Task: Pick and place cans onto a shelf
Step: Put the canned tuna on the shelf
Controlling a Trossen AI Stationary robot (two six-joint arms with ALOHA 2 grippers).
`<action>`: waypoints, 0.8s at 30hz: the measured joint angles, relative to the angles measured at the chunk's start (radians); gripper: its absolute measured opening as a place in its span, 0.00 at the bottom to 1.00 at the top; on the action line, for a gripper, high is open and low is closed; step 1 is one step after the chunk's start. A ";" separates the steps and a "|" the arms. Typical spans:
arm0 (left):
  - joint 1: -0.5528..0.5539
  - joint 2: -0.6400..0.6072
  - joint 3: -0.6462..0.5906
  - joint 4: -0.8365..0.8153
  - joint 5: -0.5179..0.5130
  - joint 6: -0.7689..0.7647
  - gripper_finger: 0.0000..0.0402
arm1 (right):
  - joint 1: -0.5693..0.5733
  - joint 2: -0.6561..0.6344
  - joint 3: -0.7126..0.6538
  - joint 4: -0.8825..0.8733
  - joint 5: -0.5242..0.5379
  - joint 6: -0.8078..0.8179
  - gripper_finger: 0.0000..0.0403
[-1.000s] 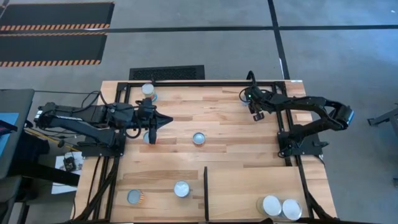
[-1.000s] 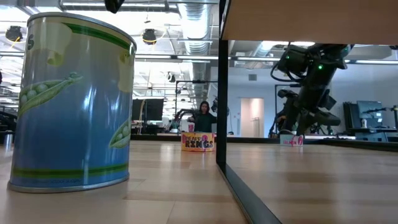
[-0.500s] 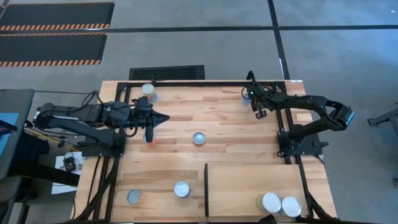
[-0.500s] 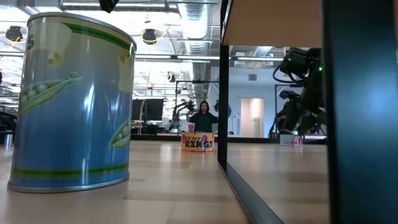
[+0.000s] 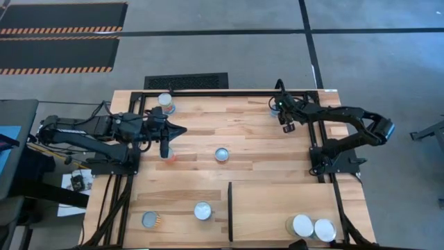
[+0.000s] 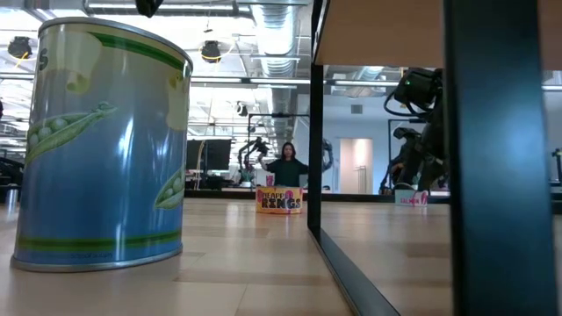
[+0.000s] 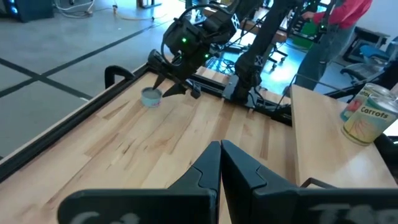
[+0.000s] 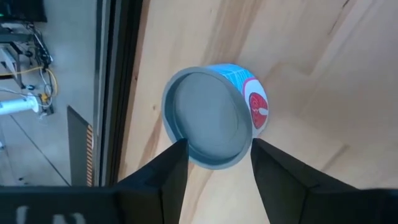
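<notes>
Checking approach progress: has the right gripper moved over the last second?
Yes, slightly. In the high view the right gripper has barely shifted, still hovering at the blue can, which stayed put.

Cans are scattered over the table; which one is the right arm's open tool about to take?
The blue-labelled can at the table's far edge; it alone sits between that tool's fingers.

Black divider (image 5: 229,212) blocks shelf (image 5: 277,208) side; centre planks open.
</notes>
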 joint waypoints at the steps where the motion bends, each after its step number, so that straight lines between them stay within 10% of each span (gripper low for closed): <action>1: 0.000 0.000 0.000 0.000 0.000 0.000 0.00 | 0.001 0.000 0.000 0.001 0.000 0.010 0.48; 24: 0.000 -0.002 0.000 0.001 0.004 0.000 0.00 | 0.044 0.037 -0.046 0.076 -0.048 0.086 0.43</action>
